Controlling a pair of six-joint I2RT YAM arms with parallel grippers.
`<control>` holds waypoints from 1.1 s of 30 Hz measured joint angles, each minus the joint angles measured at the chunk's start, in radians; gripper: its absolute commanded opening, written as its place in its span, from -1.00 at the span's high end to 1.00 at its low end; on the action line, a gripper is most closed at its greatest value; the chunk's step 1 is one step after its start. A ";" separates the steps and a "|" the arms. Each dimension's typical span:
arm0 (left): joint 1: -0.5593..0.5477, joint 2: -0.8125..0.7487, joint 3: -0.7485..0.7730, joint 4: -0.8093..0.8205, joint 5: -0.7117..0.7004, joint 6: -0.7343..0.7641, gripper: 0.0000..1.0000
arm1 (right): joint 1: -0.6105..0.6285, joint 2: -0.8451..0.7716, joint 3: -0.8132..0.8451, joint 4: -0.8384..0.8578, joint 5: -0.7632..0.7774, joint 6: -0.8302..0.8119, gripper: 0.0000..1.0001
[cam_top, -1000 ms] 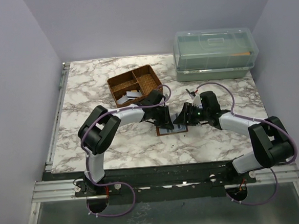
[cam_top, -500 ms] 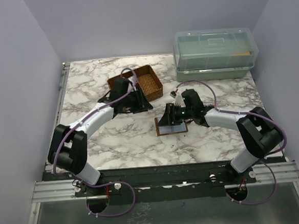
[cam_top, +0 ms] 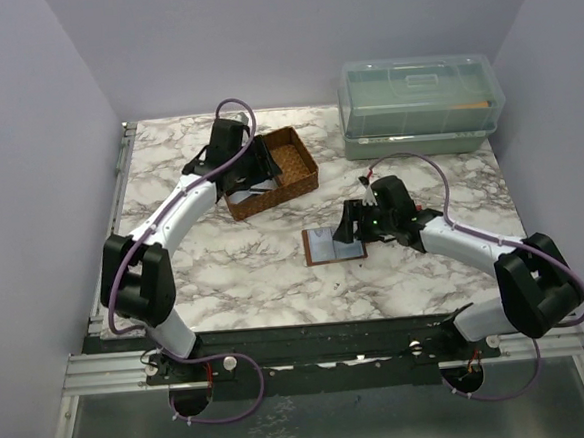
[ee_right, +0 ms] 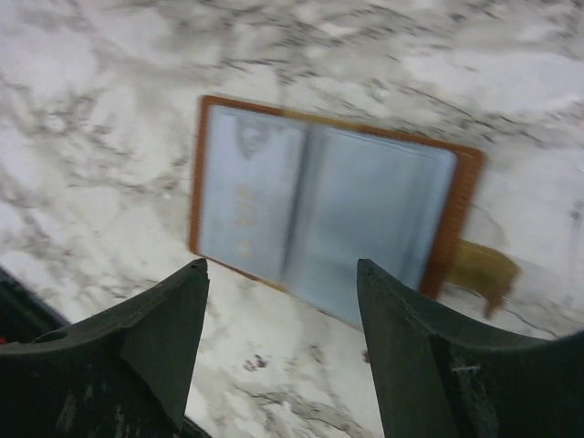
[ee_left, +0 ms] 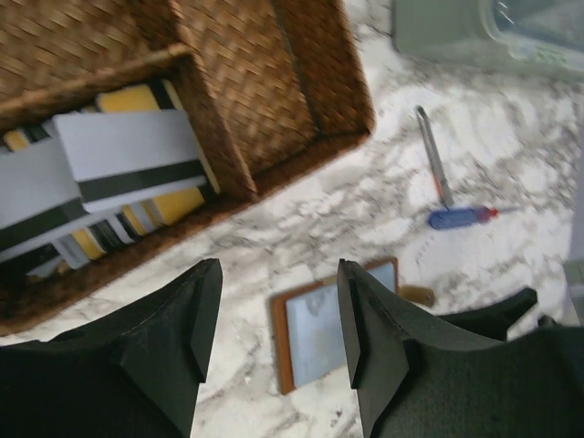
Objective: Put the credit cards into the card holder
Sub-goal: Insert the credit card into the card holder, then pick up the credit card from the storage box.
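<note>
The card holder [cam_top: 334,244] lies open and flat on the marble, brown-rimmed with pale blue inner pockets; it also shows in the right wrist view [ee_right: 328,214] and the left wrist view [ee_left: 338,319]. Several credit cards [ee_left: 123,160], pale grey with dark stripes and some yellow, lie in the left compartment of a brown woven basket [cam_top: 293,164]. My left gripper [ee_left: 278,338] is open and empty, above the basket's near edge [cam_top: 252,172]. My right gripper [ee_right: 283,338] is open and empty, just right of and above the card holder [cam_top: 350,223].
A thin dark stick tool with a blue handle [ee_left: 443,187] lies on the marble right of the basket. A lidded pale green plastic box [cam_top: 419,105] stands at the back right. The basket's right compartment [ee_left: 274,82] holds nothing visible.
My left arm has swung back and left from the card holder to over the basket. My right gripper has stayed by the card holder and opened wider.
</note>
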 measured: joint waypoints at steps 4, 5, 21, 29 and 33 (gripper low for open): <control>0.004 0.107 0.120 -0.077 -0.100 0.017 -0.20 | -0.035 -0.003 -0.049 -0.056 0.070 -0.029 -0.43; 0.005 0.142 0.153 -0.097 -0.118 0.023 -0.23 | -0.041 -0.006 -0.063 -0.059 0.077 -0.033 -0.43; 0.078 0.276 0.211 -0.197 -0.212 0.080 -0.38 | -0.089 -0.038 -0.158 -0.005 0.052 -0.042 -0.45; 0.105 0.292 0.202 -0.167 -0.177 0.093 -0.39 | -0.092 -0.055 -0.177 0.014 0.036 -0.042 -0.45; 0.108 0.330 0.193 -0.139 -0.149 0.093 -0.32 | -0.092 -0.056 -0.178 0.019 0.031 -0.042 -0.45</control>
